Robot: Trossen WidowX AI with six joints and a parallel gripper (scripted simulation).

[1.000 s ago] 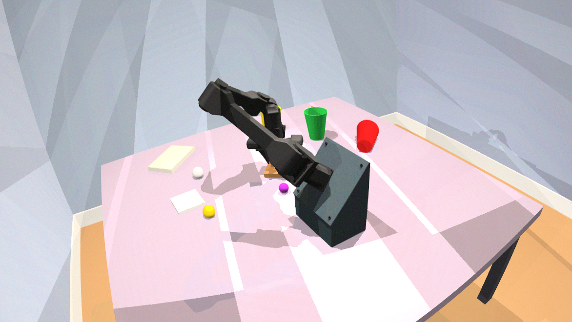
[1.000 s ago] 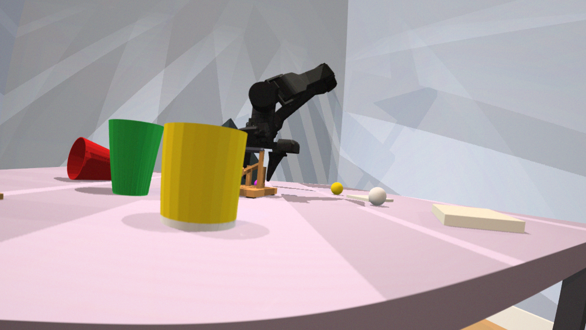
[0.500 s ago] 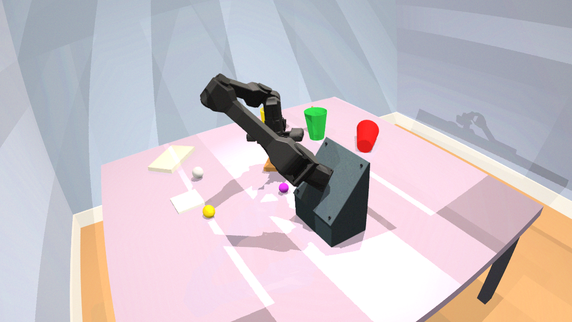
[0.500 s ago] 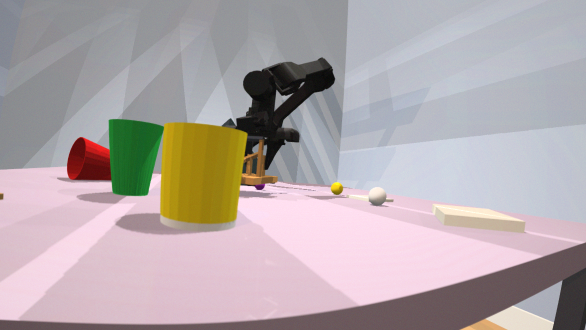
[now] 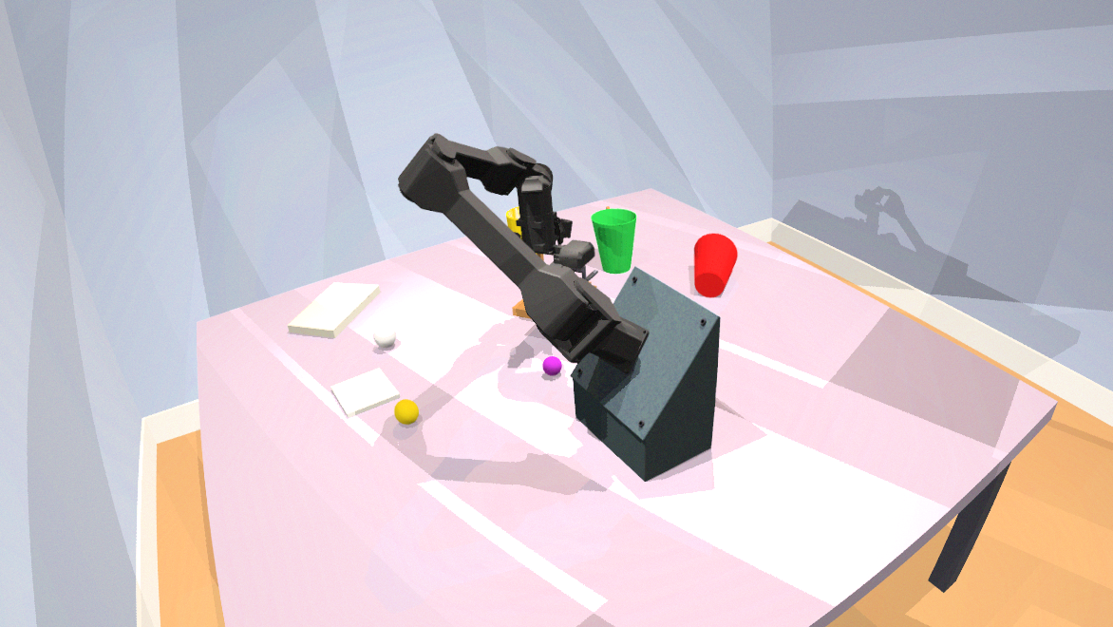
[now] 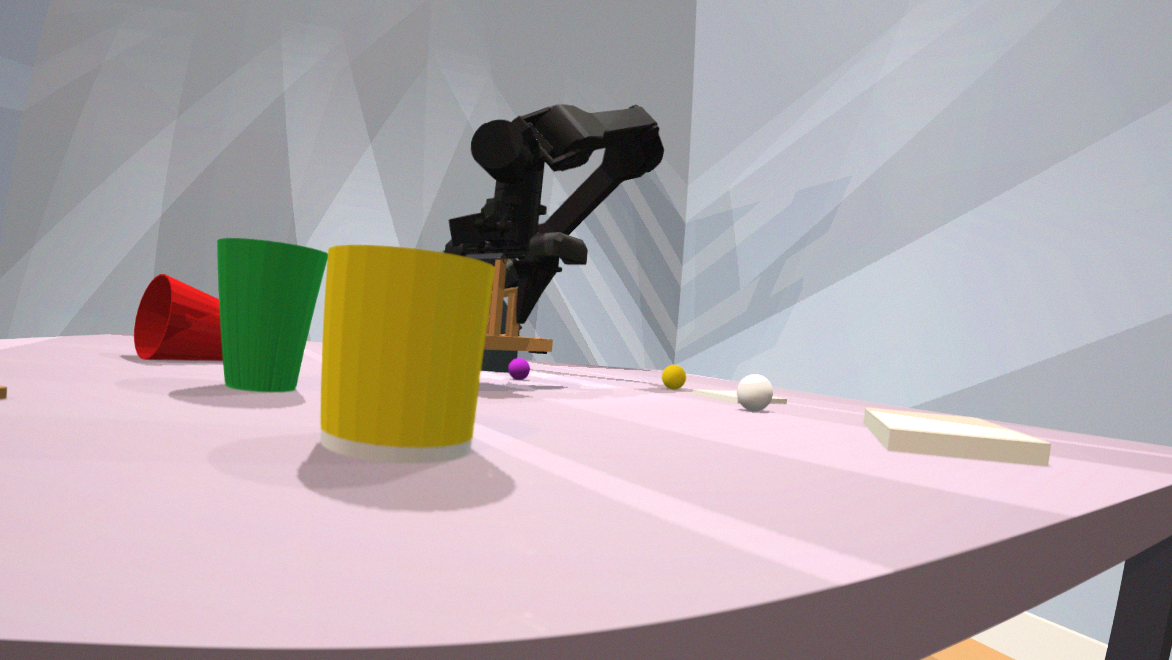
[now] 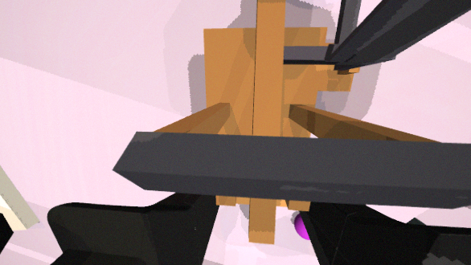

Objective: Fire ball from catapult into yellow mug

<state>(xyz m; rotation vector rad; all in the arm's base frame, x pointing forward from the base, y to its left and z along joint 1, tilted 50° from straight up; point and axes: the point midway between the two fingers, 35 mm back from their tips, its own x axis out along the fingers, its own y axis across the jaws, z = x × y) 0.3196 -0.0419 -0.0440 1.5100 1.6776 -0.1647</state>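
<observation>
Top view places the purple ball (image 5: 551,366) (image 6: 519,368) (image 7: 302,226) on the table at six o'clock from the catapult (image 5: 524,312) (image 6: 518,344) (image 7: 225,72), the yellow mug (image 5: 513,220) (image 6: 401,352) toward eleven. The gripper (image 5: 554,268) (image 6: 508,282) (image 7: 263,201) clamps the catapult's frame.

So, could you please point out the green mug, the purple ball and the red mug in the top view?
Green mug (image 5: 614,242) (image 6: 266,315): top and exterior views, outer side wall.
Purple ball (image 5: 552,366) (image 6: 518,368) (image 7: 302,226): all views, visible surface.
Red mug (image 5: 716,255) (image 6: 196,327): top and exterior views, outer side.
</observation>
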